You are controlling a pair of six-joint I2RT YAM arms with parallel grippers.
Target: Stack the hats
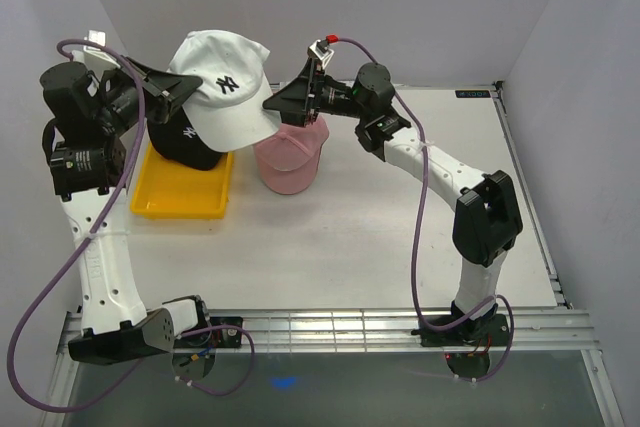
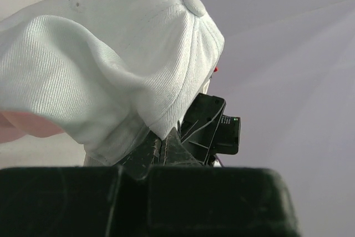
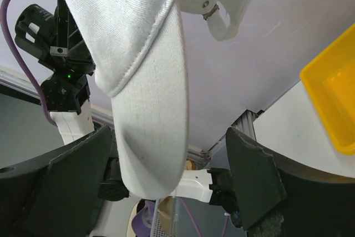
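Observation:
A white cap (image 1: pixel 225 87) with a black logo hangs in the air above the table's back left. My left gripper (image 1: pixel 176 91) is shut on the side of its crown; in the left wrist view the fingers (image 2: pixel 161 149) pinch the white fabric (image 2: pixel 111 65). My right gripper (image 1: pixel 272 104) is open at the cap's brim. In the right wrist view the brim (image 3: pixel 150 137) hangs between the two spread fingers (image 3: pixel 252 176), closer to the left one. A black cap (image 1: pixel 185 139) sits on the yellow tray (image 1: pixel 180 199). A pink cap (image 1: pixel 292 155) sits on the table below the right gripper.
The yellow tray also shows at the right edge of the right wrist view (image 3: pixel 333 98). White walls enclose the table at the back and sides. A metal rail (image 1: pixel 330 327) runs along the near edge between the arm bases.

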